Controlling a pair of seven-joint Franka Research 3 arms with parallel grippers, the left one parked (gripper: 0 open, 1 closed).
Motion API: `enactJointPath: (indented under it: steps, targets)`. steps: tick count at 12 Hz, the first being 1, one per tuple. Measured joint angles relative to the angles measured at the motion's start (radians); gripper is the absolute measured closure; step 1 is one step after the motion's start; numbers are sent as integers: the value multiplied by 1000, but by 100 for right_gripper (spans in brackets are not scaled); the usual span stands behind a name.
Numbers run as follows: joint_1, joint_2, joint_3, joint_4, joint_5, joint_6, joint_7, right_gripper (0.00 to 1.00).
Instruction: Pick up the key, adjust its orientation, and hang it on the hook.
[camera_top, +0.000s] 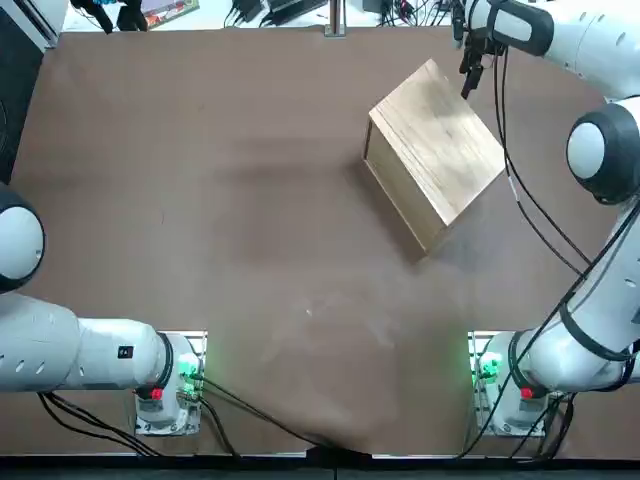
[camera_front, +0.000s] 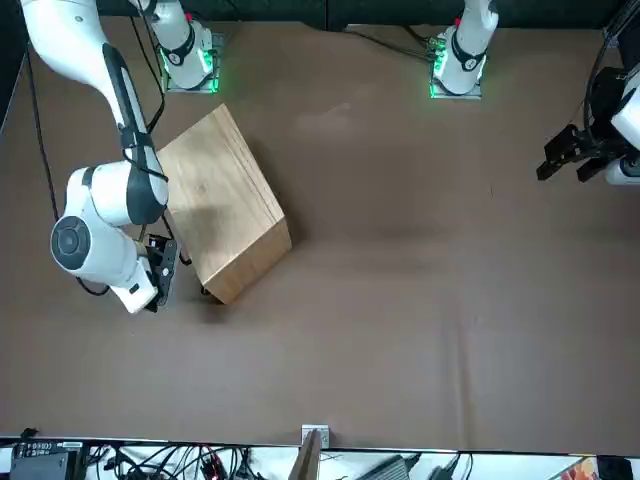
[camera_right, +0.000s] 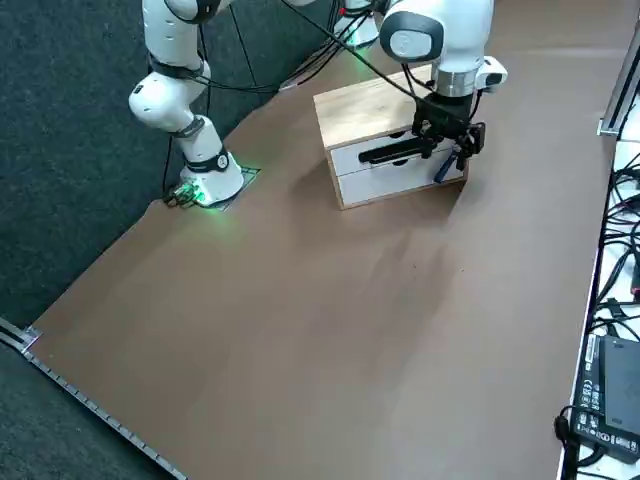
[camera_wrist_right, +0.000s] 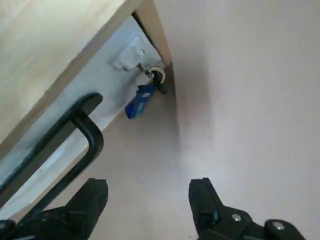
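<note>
End effector (camera_wrist_right: 148, 192) open, empty, beside the cabinet (camera_right: 350, 118); close in carelessly and it could knock the blue-tagged keys (camera_wrist_right: 141, 100) off the hook (camera_wrist_right: 140, 67)!

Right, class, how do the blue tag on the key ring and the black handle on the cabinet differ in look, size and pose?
The blue tag is small and stubby; the black handle is a long, thin bar. The tag hangs from a hook on the drawer front, whereas the handle juts out from that side. Both are on the same side of the wooden cabinet.
</note>
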Motion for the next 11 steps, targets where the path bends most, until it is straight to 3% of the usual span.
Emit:
enactJointPath:
  steps: [6, 11]
  targets:
    - [-47, -49, -18, 4, 1, 3, 21, 0]
    - [-116, -101, -19, 4, 1, -15, 222, 0]
